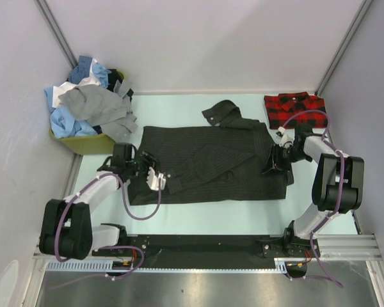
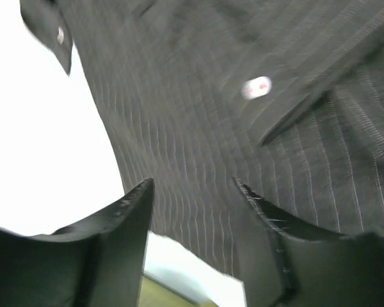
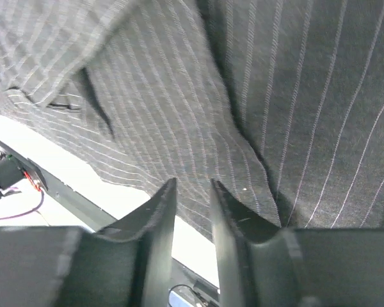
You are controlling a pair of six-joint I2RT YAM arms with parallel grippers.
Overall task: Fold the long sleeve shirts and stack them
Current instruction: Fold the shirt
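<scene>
Left pincer (image 1: 159, 180) wide, right pincer (image 1: 270, 166) barely parted, both empty, on charcoal shirt (image 1: 211, 160)

Top view: pinstriped, flat on pale table (image 1: 198, 214), centre, upper edge bunched towards twelve o'clock, pincers at nine and three o'clock edges, fold seemingly only begun; red-and-black plaid shirt (image 1: 294, 106) a finished square at one o'clock; blue, white and grey shirts (image 1: 83, 105) heaped in yellow-green bin (image 1: 93, 144) at ten o'clock, yet to do. Left wrist: dark fingers (image 2: 115, 236) well apart, nothing between, soft fine-striped weave and pale button (image 2: 256, 87) beyond. Right wrist: narrow bare gap, creased cloth just behind.
</scene>
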